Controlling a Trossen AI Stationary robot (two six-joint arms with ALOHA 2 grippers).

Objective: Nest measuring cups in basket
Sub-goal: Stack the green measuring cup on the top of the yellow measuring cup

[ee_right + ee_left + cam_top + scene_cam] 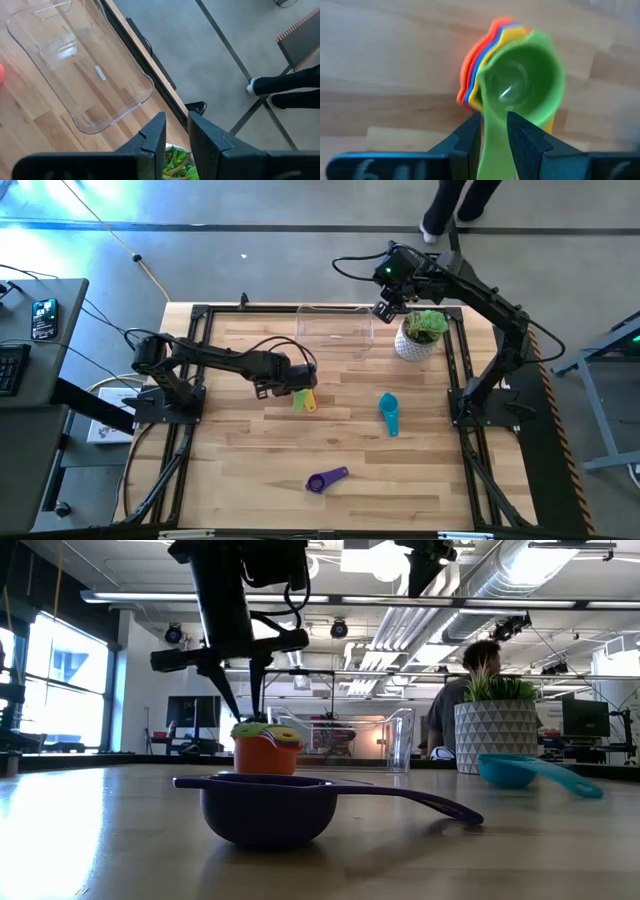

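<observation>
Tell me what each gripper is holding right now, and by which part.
The left gripper straddles the green cup's handle atop the nested stack; a firm grip cannot be told. The right gripper, up by the potted plant, holds nothing.

Overhead and table-level cameras share the purple cup (318,482).

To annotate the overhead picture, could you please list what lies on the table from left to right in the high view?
Left gripper over the stack of nested cups → purple cup → clear basket, near the far edge → teal cup → white pot with plant.
</observation>
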